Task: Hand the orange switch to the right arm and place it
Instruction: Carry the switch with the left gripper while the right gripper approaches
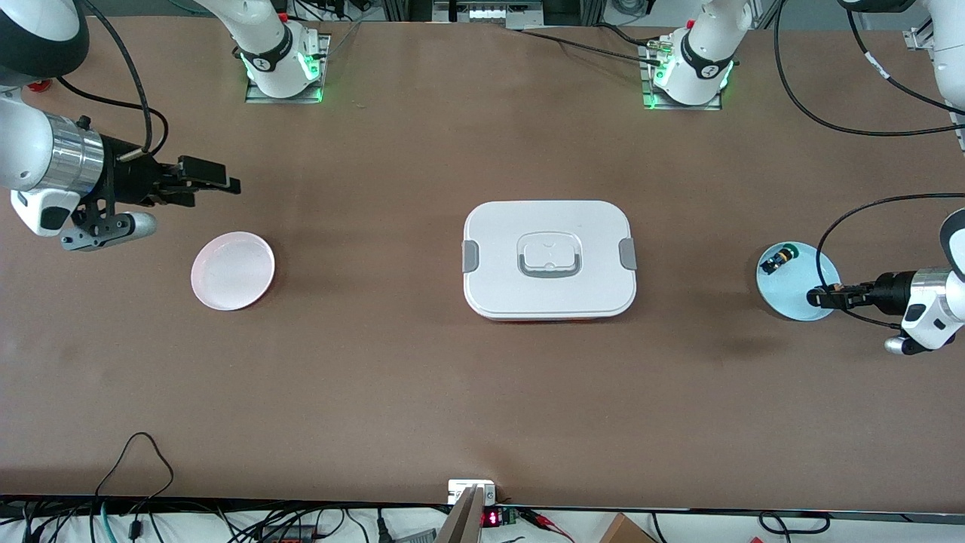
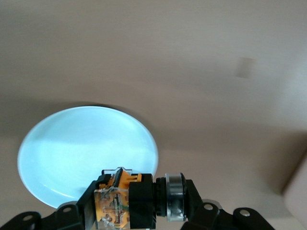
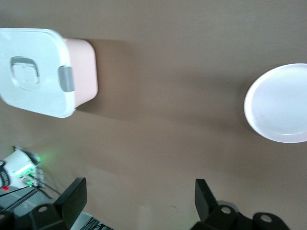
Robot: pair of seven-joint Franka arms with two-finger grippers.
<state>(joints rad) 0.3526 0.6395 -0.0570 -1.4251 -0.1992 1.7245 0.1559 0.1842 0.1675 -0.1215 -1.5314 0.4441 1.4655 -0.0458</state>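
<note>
My left gripper (image 1: 816,297) is shut on the orange switch (image 1: 832,288) and holds it low over the pale blue plate (image 1: 810,268) at the left arm's end of the table. In the left wrist view the switch (image 2: 125,201) lies crosswise between the fingers (image 2: 194,194), showing an orange-tan terminal block, a black body and a silver ring, with the blue plate (image 2: 86,148) below. A second black switch with a green-yellow tip (image 1: 779,260) lies on that plate. My right gripper (image 1: 219,182) is open and empty in the air above the table beside a pale pink plate (image 1: 232,270); in the right wrist view its fingers (image 3: 72,196) stand wide apart.
A white lidded box with grey clips (image 1: 549,260) stands at the table's middle; it also shows in the right wrist view (image 3: 33,76), as does the pink plate (image 3: 280,103). Cables run along the table edge nearest the front camera.
</note>
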